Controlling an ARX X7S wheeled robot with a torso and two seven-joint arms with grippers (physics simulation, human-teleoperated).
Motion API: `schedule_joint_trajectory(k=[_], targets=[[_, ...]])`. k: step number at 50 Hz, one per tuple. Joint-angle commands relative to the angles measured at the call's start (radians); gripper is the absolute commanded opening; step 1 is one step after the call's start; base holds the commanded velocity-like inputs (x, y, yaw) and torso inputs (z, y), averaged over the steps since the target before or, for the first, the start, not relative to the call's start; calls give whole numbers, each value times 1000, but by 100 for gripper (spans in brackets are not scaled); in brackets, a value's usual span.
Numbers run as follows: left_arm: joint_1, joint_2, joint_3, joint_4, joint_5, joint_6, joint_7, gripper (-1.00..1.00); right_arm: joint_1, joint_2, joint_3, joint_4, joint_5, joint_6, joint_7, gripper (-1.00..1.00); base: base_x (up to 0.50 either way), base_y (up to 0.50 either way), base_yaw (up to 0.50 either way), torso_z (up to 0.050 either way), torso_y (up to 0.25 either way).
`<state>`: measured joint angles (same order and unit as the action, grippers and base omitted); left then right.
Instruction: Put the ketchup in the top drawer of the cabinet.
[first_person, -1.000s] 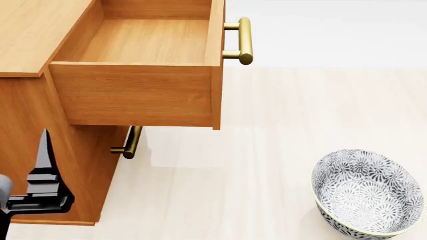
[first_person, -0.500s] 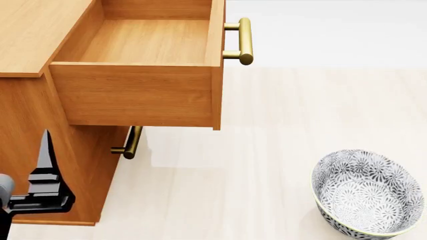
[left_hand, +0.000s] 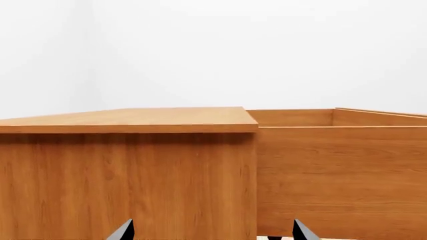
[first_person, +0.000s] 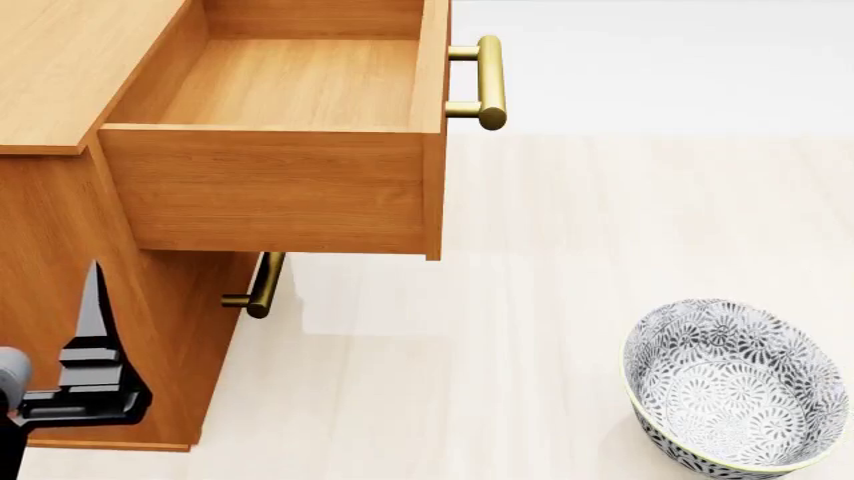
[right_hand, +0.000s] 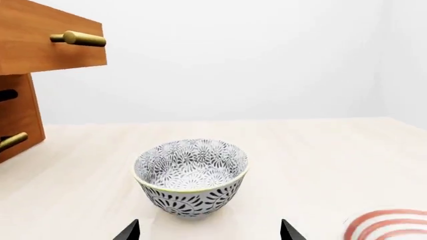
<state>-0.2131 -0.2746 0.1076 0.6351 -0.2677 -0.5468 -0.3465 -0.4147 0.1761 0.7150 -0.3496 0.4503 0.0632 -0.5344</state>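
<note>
Left gripper (first_person: 91, 300) low, hard against cabinet (first_person: 54, 240) side wall; wood blocks way straight ahead. Top drawer (first_person: 287, 90) pulled out above and to its right, interior open from above. Right gripper (right_hand: 208, 235): patterned bowl (right_hand: 191, 177) just ahead on floor, bare floor either side; striped plate (right_hand: 390, 226) near, off to one side.

We see bright, even, diffuse light in sharp renders with no blur or glare. The pulled-out orange-brown wooden top drawer (first_person: 274, 150) casts a faint soft shadow on the pale wood-grain floor (first_person: 601, 250); the cabinet's underside reads darker.
</note>
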Motion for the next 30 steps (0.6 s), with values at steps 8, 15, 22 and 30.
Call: schedule_joint_trajectory(k=[8,15,22,30], targets=[[-2,-3,2,-12,-7,8,-6,100,13,-27,-19,76,-13,-62,-11,100,0,0,0,0,0],[0,-5,2,-15,-9,13,-9,100,26,-31,-31,101,-19,-74,-8,100,0,0,0,0,0],[0,-5,4,-27,-9,24,-10,100,31,-28,-41,108,-26,-72,1,100,0,0,0,0,0],[-1,-8,1,-20,-16,16,-15,100,31,-25,-56,140,-61,-74,15,100,0,0,0,0,0]])
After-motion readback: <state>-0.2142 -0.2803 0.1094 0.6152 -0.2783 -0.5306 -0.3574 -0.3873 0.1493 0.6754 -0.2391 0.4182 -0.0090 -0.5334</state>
